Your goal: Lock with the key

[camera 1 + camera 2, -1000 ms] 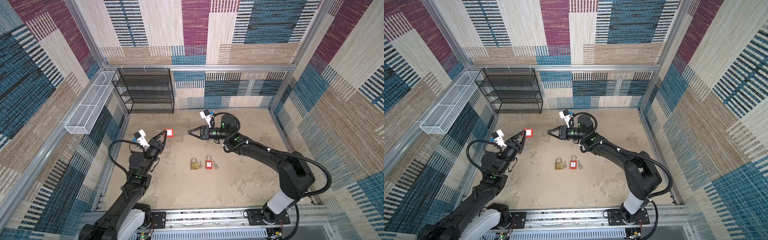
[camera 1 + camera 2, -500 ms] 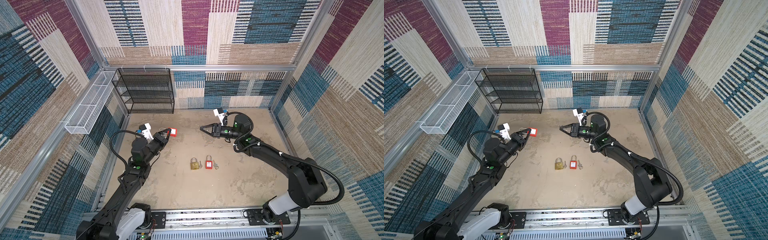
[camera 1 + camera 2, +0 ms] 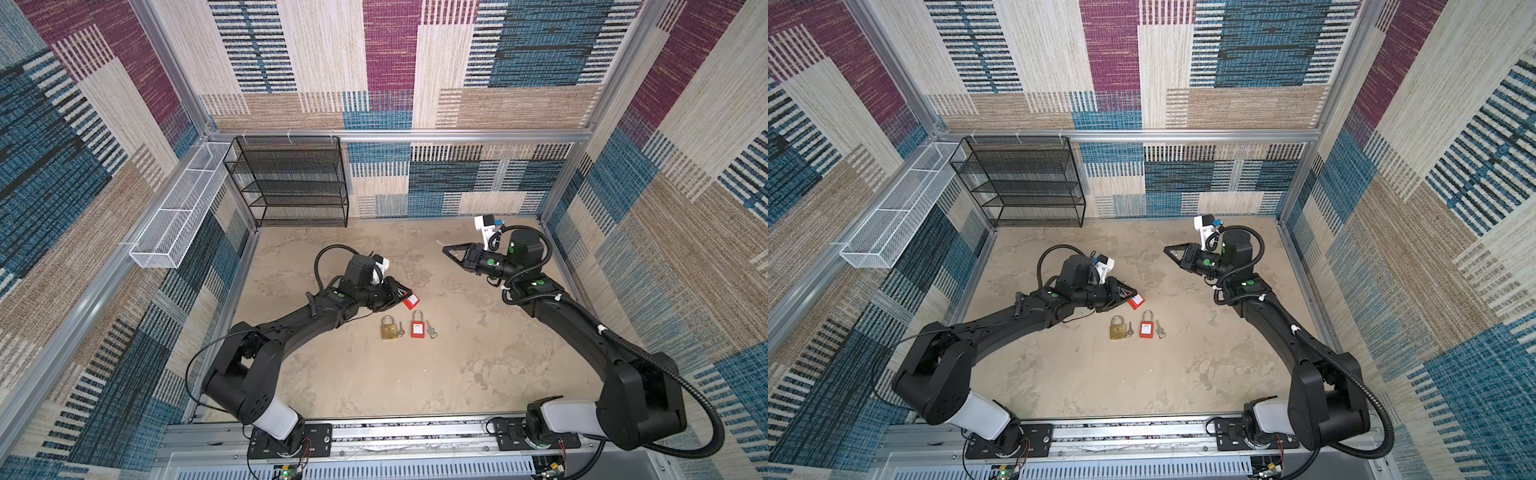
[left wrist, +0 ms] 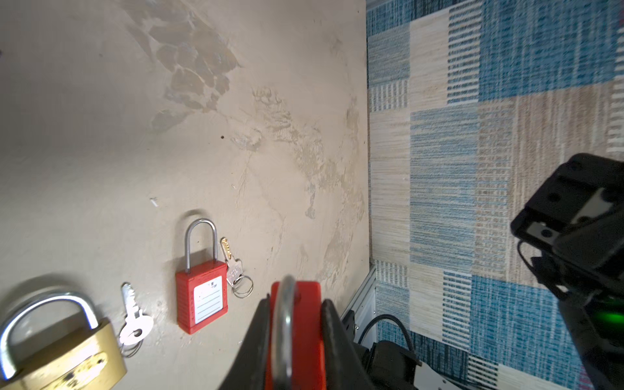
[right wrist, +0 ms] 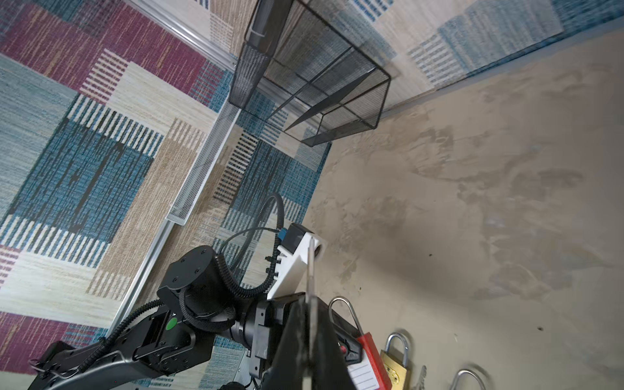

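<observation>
The key (image 5: 310,270) juts as a thin metal blade from the right tool (image 3: 446,250), which is clamped tight on it above the back right of the counter (image 3: 374,374). The left tool (image 3: 402,294) pinches the red padlock (image 3: 411,301) near a brass padlock (image 3: 388,328) and a second red padlock (image 3: 417,326). The surface is mottled tan, and the walls (image 3: 498,62) are woven blue, maroon and beige patchwork. The white label (image 4: 208,300) is unreadable.

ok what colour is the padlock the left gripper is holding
Red. The held padlock shows best in the left wrist view.
</observation>
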Motion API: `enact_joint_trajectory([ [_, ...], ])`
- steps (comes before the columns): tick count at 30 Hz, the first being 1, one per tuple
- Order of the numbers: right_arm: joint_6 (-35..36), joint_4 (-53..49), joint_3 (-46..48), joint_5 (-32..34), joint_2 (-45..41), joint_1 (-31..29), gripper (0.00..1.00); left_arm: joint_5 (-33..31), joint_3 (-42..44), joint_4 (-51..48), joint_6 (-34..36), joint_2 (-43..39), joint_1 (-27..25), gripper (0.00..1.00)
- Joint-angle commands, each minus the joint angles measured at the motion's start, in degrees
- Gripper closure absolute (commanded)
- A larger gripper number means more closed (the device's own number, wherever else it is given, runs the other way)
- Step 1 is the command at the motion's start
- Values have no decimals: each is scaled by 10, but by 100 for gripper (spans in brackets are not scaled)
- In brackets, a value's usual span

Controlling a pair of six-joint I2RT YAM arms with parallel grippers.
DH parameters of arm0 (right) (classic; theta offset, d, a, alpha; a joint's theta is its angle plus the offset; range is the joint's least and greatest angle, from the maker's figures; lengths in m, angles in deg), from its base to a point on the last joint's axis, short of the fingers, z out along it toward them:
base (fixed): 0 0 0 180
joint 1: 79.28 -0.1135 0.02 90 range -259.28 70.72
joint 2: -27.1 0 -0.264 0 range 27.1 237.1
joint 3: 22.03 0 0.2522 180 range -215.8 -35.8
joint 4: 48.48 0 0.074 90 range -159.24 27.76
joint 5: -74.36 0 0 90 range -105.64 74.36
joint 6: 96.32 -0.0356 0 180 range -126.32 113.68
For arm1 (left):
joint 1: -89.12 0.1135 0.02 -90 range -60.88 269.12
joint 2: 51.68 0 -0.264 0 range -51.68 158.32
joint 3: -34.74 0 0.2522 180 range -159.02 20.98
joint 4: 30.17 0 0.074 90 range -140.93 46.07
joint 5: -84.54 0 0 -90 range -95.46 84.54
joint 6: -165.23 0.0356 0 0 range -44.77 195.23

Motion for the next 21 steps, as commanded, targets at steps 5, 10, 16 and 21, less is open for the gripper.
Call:
enact_joint_trajectory([
  [5, 19, -34, 45, -5, -49, 78, 100, -2, -88, -41, 48, 112, -71, 100],
  [10, 29, -53, 52, -18, -65, 107, 100, -21, -173, -95, 77, 189, -114, 100],
  [16, 44, -76, 48, -22, -79, 124, 100, -20, -234, -116, 82, 252, -129, 100],
  [21, 43, -75, 52, -27, -80, 130, 100, -20, -267, -157, 101, 279, -130, 100],
])
